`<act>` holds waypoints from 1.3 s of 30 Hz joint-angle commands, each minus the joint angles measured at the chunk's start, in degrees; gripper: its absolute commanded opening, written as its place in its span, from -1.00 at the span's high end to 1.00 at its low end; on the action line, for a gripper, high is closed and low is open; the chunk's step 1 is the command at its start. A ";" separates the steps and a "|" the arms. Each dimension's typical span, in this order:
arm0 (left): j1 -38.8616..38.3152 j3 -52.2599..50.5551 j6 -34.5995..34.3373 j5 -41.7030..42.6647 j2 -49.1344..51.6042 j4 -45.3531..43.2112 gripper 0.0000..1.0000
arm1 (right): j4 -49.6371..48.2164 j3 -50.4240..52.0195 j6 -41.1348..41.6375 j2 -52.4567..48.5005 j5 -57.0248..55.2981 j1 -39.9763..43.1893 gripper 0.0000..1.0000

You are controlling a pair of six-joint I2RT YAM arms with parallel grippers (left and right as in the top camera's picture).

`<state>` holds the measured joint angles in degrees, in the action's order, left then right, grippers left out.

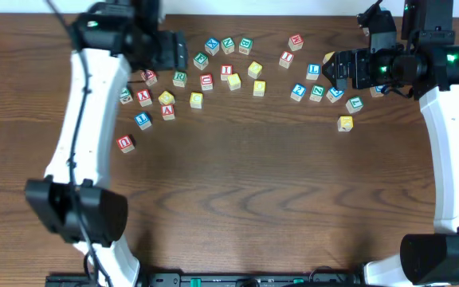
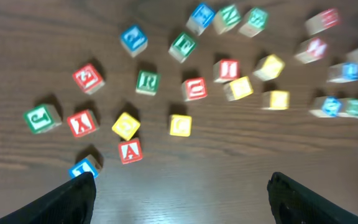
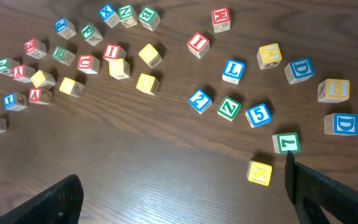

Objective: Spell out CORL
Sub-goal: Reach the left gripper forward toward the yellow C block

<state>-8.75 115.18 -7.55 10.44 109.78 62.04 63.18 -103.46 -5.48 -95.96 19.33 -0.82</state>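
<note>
Many small alphabet cubes lie scattered across the far half of the wooden table. The white cube with a green R (image 1: 180, 78) (image 2: 147, 81) sits in the left cluster. Two yellow-topped cubes lie just in front of it: one reads C (image 1: 196, 100) (image 2: 180, 125), and the other's letter is unclear (image 1: 166, 98) (image 2: 126, 126). The white cube with a blue L (image 1: 313, 71) (image 3: 233, 71) sits in the right cluster. My left gripper (image 1: 180, 52) (image 2: 182, 183) is open and empty above the left cluster. My right gripper (image 1: 333, 68) (image 3: 182, 180) is open and empty beside the right cluster.
Other cubes surround these: red-lettered A (image 2: 130, 150) and U (image 1: 126, 143), a green 7 (image 3: 286, 143), a lone yellow cube (image 1: 345, 123) (image 3: 260, 172), more yellow cubes (image 1: 254, 69) and blue ones (image 3: 258, 115). Bare wood fills the table's near half (image 1: 253, 199).
</note>
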 commanded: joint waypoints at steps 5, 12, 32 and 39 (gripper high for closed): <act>-5.92 -0.87 -2.43 -9.05 10.56 0.68 -0.72 | 0.87 -1.38 -0.37 0.00 0.74 -0.02 -0.99; -6.16 -0.87 -2.45 -9.03 18.12 0.46 -0.65 | 1.88 -1.38 -0.37 0.00 0.74 -0.02 -0.98; -6.23 -4.74 -2.47 -8.96 20.00 -3.78 -0.40 | 2.60 -1.38 -0.37 -0.04 0.74 -0.02 -0.99; -6.45 -6.75 -2.38 -8.96 20.00 -6.54 -0.38 | 2.69 -1.38 -0.37 -0.04 0.74 -0.02 -0.98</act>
<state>-15.16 109.58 -9.41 2.57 129.12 56.12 65.63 -103.46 -5.50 -95.96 19.55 -0.82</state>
